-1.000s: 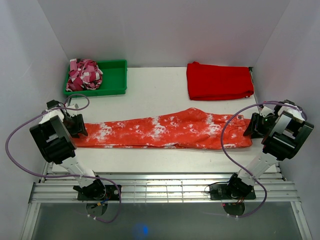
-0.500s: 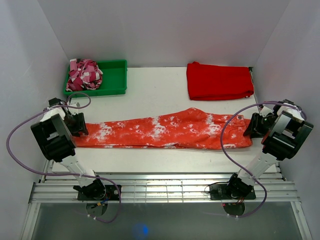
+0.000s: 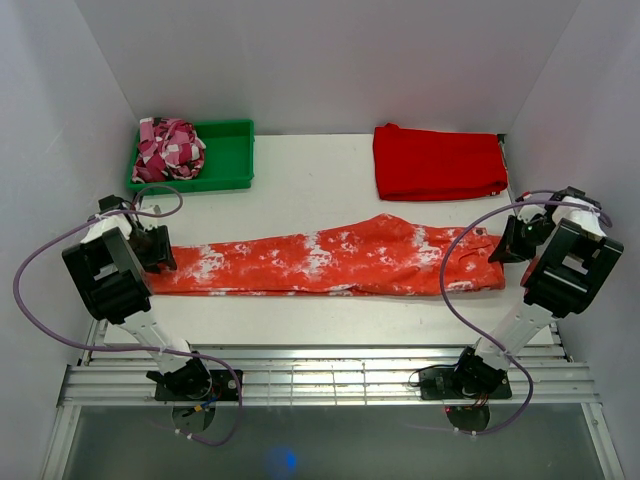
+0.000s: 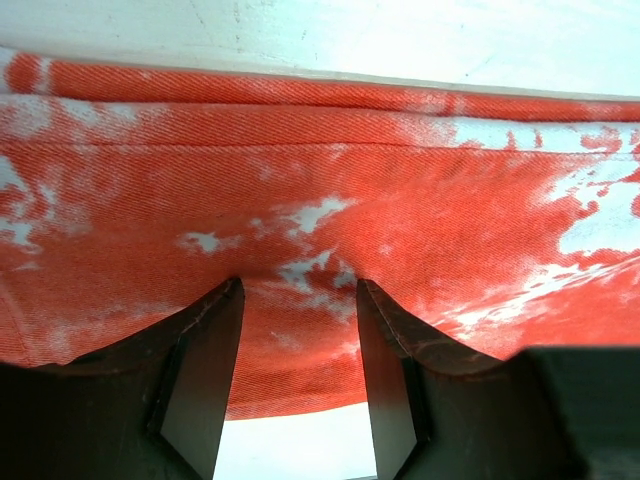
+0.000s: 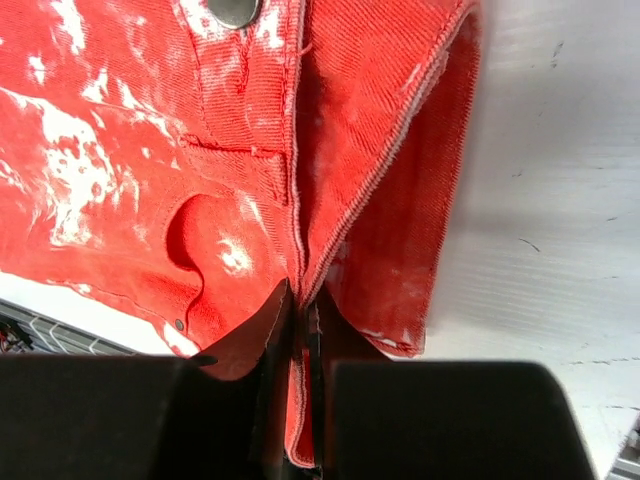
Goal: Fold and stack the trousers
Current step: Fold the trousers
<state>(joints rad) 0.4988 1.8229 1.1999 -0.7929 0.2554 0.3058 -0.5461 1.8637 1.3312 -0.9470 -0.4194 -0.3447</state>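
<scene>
One trousers pair (image 3: 330,262) crosswise, waist rightward

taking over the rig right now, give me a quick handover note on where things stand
Left gripper: open, fingers over the cloth at the leg end of the trousers, nothing pinched.
Right gripper: shut on the waistband edge of the trousers.
Trousers: flat across the table, legs together, waist to the right.
Done: laid out straight, right end gripped.
Left: close the left gripper on the leg end, fold end to end, then stack, probably on the red folded cloth at the far right.
</scene>
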